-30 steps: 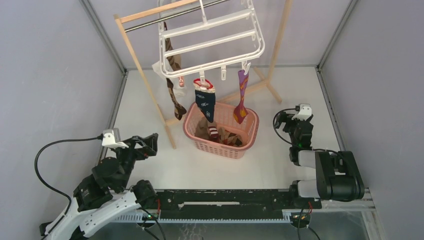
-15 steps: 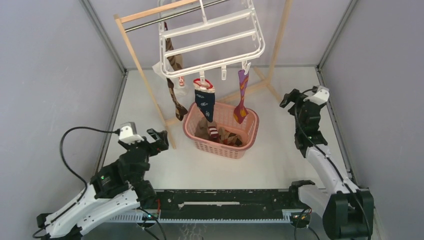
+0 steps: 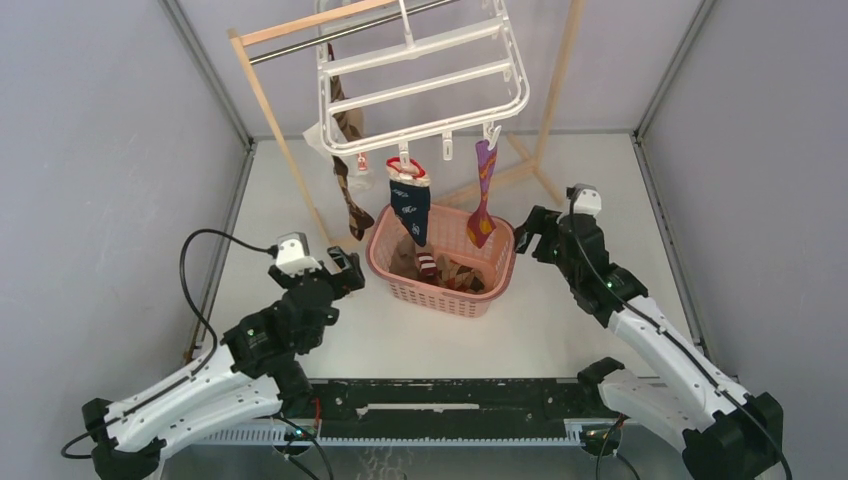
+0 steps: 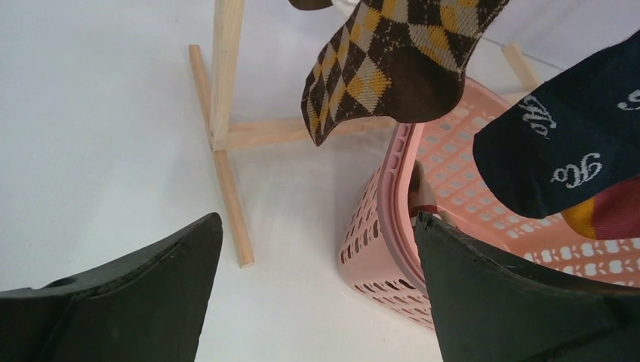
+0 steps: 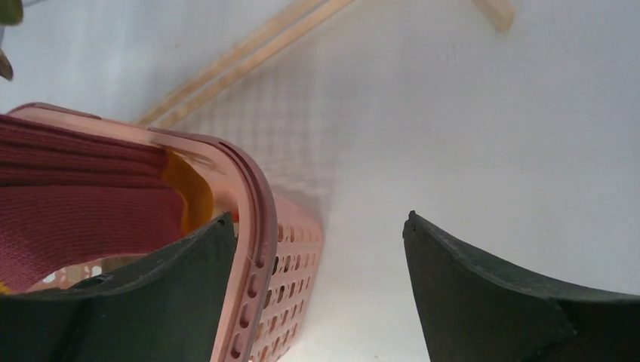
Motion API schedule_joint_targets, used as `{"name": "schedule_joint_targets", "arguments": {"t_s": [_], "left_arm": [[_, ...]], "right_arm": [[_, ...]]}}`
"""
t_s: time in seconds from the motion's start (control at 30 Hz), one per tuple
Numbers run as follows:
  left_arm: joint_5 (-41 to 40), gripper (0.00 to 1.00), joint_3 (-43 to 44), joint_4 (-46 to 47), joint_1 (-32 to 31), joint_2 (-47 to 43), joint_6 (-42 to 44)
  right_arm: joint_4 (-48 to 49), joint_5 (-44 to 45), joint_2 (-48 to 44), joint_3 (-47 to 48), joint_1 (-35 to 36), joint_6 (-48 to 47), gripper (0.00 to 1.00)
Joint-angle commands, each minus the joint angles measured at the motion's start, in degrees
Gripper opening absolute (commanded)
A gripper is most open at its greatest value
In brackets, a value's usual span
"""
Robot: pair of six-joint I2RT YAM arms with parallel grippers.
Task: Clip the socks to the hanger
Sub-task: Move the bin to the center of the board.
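Within the last 1 second the left arm (image 3: 200,385) has stretched forward and rightward from its folded pose, bringing the left hand (image 3: 346,270) just beside the left end of the pink basket (image 3: 445,297). The right arm (image 3: 655,335) unfolded toward the far right of the tabletop (image 3: 600,180), then swung left. The right hand (image 3: 531,230) is now beside the basket's right end.

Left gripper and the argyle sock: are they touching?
Apart. In the left wrist view the argyle sock hangs clear of the left gripper: table shows between it and the left jaw, the basket's rim between it and the right jaw.
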Motion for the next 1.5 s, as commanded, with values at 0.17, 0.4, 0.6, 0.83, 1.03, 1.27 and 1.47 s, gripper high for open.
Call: {"name": "schedule_joint_targets", "arguments": {"t_s": [0.17,0.4,0.6,0.83,1.03,1.27,1.47], "left_arm": [[-0.16,1.00,-0.51,4.92,0.37,1.28,0.66],[0.26,1.00,-1.12,5.47,0.72,1.21,1.36],[0.39,1.00,-1.43,4.51,0.73,-0.11,1.40],[1.05,1.00,-1.08,4.00,0.75,-2.17,2.73],[1.93,1.00,-0.75,4.37,0.81,-2.62,3.70],[2.04,1.00,-0.40,4.74,0.81,-3.21,5.51],[3.23,1.00,-1.07,5.90,0.81,-3.89,5.67]], "right_arm": [[-2.71,-3.36,3.84,2.94,3.30,2.19,0.86],[-1.62,-7.08,9.53,4.71,6.03,0.57,0.68],[-4.04,-3.28,10.07,6.60,4.72,1.11,0.23],[-10.56,-2.54,2.61,7.23,-7.80,-0.07,0.10],[-16.95,0.70,-2.51,7.67,-21.62,-0.15,0.02],[-23.85,7.20,-5.26,5.21,-38.36,6.92,0.00],[-24.26,8.08,-11.69,0.96,-47.51,11.77,0.00]]}}
